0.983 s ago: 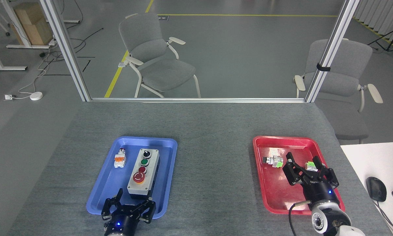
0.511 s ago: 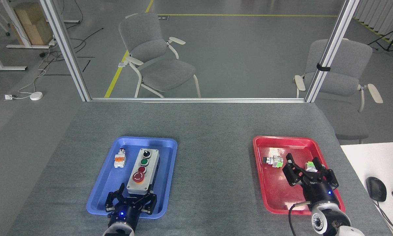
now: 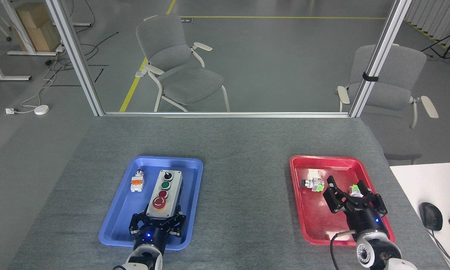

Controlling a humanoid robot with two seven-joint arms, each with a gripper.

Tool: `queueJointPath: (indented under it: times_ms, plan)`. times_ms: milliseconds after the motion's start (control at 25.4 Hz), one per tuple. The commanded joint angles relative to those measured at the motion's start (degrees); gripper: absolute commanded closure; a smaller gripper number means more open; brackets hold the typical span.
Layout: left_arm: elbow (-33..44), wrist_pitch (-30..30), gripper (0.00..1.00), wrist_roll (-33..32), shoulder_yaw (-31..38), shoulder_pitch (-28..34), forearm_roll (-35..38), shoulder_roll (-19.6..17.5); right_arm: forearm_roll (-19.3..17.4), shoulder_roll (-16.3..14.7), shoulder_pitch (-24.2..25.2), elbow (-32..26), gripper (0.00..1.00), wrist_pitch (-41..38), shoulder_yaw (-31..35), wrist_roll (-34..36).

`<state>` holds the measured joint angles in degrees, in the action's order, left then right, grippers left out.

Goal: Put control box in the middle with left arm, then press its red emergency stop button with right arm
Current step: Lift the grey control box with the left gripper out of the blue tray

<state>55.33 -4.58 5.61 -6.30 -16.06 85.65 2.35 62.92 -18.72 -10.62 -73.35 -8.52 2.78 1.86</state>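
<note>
The control box (image 3: 165, 194) lies lengthwise in the blue tray (image 3: 193, 210) on the left part of the grey bench (image 3: 243, 165), not on the bare middle of the bench (image 3: 243, 210). Along its light-grey top run a black knob at the far end, a green button, a small dark-red button, and the red emergency stop button (image 3: 159, 202) on its yellow ring at the near end. Beside the box, toward the tray's left, lies a small white-and-orange switch part (image 3: 137, 183).

The left pincer (image 3: 157, 222) sits at the near end of the box, its black fingers spread to either side of that end — apart, not visibly clamped; whether they touch the box I cannot tell. A blue light glows on its body.

The right pincer (image 3: 349, 197) hangs over the red tray (image 3: 310, 225) on the right, fingers spread open and holding nothing. Two small switch parts lie in that tray — a silver-and-green one (image 3: 312, 183) to the pincer's left, another green-and-white one (image 3: 355, 189) between its fingers. A black cable loops from the right wrist by the round joint cap.
</note>
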Motion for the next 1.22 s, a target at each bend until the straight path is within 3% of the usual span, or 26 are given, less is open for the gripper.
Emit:
queueJointPath:
  times_ms: [0, 432, 472, 511, 629, 707, 904, 1179]
  plan:
    - [-0.75, 0.10, 0.01, 0.19, -0.03, -0.99, -0.13, 0.02, -0.08, 0.00, -0.01, 0.05, 0.01, -0.18, -0.05, -0.01]
    - [-1.98, 0.72, 0.06, -0.17, -0.12, -1.87, -0.13, -0.59, 0.01, 0.00, -1.42, 0.05, 0.01, -0.09, -0.14, -0.10]
    - [-1.98, 0.72, 0.12, -0.17, -0.21, -1.87, -0.22, -0.77, 0.01, 0.00, -1.60, 0.40, 0.01, -0.09, -0.14, -0.01]
    - [-1.98, 0.80, 0.24, -0.17, -0.38, -1.78, -0.13, -0.85, 0.01, 0.09, -1.60, 0.67, 0.01, -0.09, -0.14, -0.10]
    - [-1.98, 1.86, 0.78, -0.08, -0.47, -1.78, 0.04, -1.21, 0.01, 0.09, -1.68, 0.75, 0.01, -0.09, -0.14, -0.10]
    - [-1.80, 2.65, 0.99, 0.45, -0.38, -1.78, 0.04, -1.29, 0.01, 0.09, -1.68, 0.75, 0.01, -0.09, -0.05, -0.10]
    - [0.66, 3.18, 1.00, 0.71, -0.21, -1.87, -0.13, -1.29, 0.01, 0.09, -1.77, 0.75, 0.01, -0.18, -0.14, -0.01]
    - [15.86, 8.01, 1.00, 0.19, -0.21, 1.03, -6.11, -3.23, 0.01, 0.09, -1.77, 0.75, 0.01, -0.18, -0.14, -0.10]
